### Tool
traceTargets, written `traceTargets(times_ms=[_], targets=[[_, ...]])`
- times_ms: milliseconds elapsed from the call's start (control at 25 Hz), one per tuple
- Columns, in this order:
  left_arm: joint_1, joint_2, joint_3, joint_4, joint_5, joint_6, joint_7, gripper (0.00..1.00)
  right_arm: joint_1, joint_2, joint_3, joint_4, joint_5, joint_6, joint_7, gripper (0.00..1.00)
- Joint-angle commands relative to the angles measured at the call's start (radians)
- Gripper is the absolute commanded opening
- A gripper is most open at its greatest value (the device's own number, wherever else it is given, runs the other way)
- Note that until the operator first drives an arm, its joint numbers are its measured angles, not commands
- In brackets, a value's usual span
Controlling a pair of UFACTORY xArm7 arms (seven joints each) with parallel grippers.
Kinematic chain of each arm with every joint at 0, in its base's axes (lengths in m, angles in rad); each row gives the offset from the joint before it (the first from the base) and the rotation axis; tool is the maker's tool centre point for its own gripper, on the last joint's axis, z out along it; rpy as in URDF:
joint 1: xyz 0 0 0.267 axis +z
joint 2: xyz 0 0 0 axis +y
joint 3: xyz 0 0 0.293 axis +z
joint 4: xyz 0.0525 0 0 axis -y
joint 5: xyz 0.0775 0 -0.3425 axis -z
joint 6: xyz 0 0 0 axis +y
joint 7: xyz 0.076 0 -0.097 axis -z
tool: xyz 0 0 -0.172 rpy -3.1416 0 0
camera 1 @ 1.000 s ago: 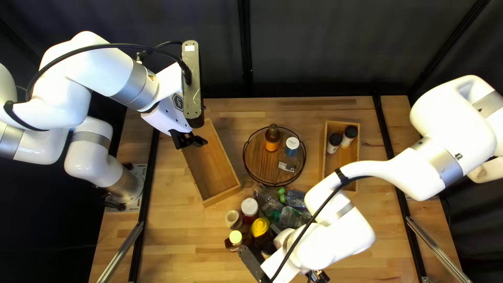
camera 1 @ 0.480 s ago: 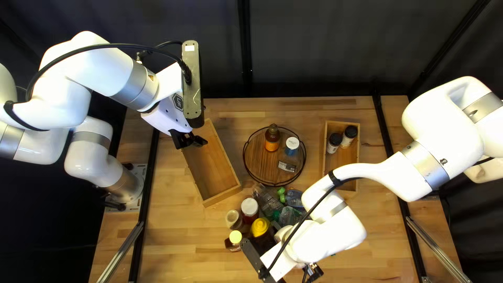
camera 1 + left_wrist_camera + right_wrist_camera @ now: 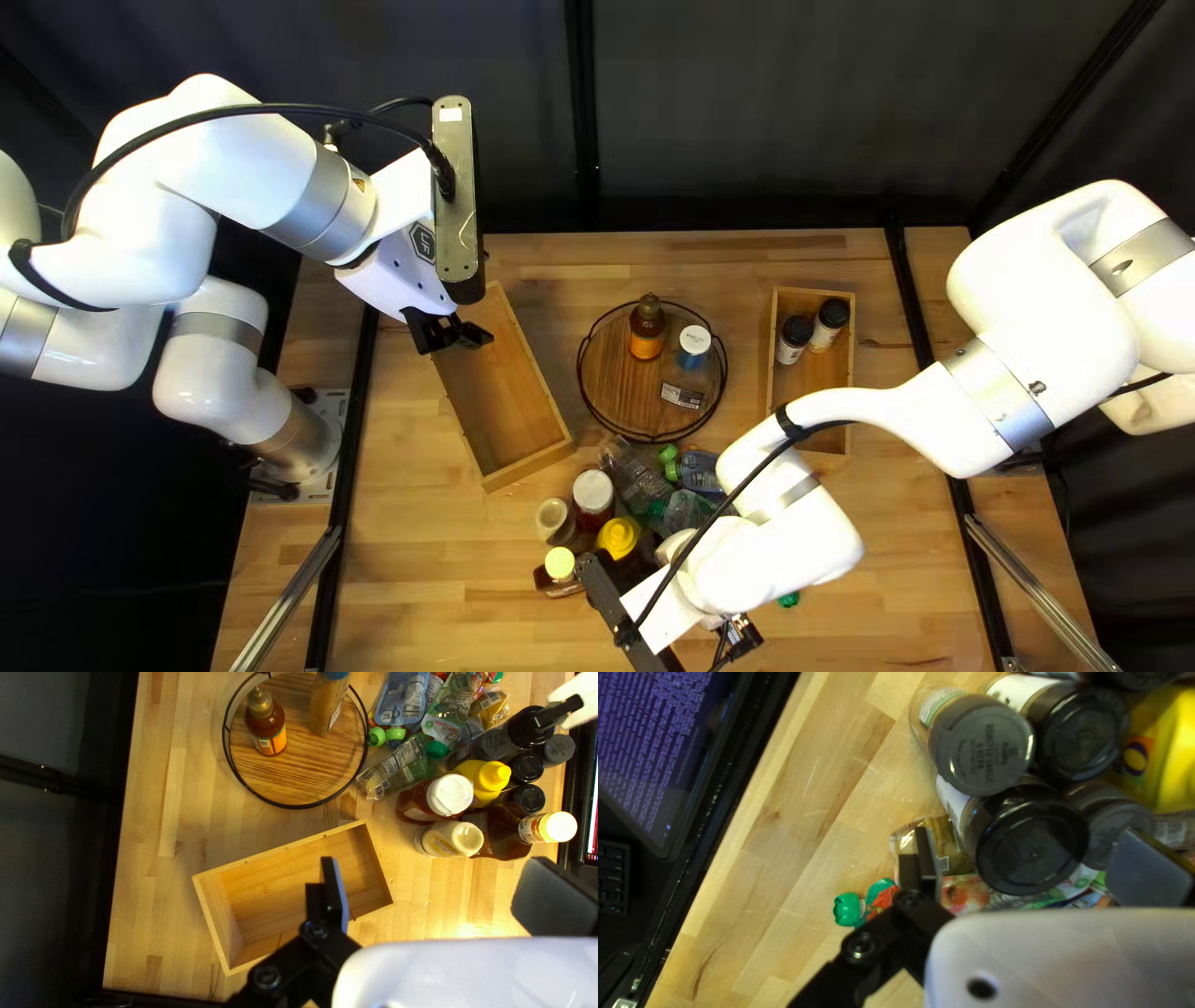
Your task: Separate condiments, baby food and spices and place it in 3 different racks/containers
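Right claw (image 3: pixel 1026 839) just slid further over spice pile, spread open, nothing gripped. Big black-lid jar (image 3: pixel 1033 852) sits right ahead, so probably spice pick next. Vs earlier frame: right arm shifted left in top left view, green cap (image 3: pixel 788 600) now peeking out. Left claw (image 3: pixel 433 863) hasn't budged, open, empty, by bare wooden box (image 3: pixel 280 886).

We've got a round, wire-rimmed wooden tray (image 3: pixel 619 383) holding an amber glass bottle (image 3: pixel 646 330) and a pale-topped bottle (image 3: pixel 693 347); right of it, a rectangular wooden box (image 3: pixel 807 388) holds two black-capped jars (image 3: pixel 830 324).
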Motion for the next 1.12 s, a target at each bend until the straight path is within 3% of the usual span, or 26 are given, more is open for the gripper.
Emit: traceTargets(times_ms=[40,360,600,800,1120], targets=[[0.0,0.0,0.0,0.0,0.0,0.0,0.0,1.0,-0.003,-0.002,-0.001,-0.008,0.001,-0.008,-0.003,0.01],[0.0,0.0,0.0,0.0,0.0,0.0,0.0,1.0,0.029,-0.09,-0.007,0.006,-0.03,0.114,0.071,0.01],[0.0,0.0,0.0,0.0,0.0,0.0,0.0,1.0,0.008,-0.268,-0.035,-0.089,-0.035,0.214,0.125,0.01],[0.0,0.0,0.0,0.0,0.0,0.0,0.0,1.0,-0.042,-0.489,-0.086,-0.287,-0.049,0.237,0.141,0.01],[0.0,0.0,0.0,0.0,0.0,0.0,0.0,1.0,-0.112,-0.73,-0.119,-0.564,-0.128,0.221,0.238,0.01]])
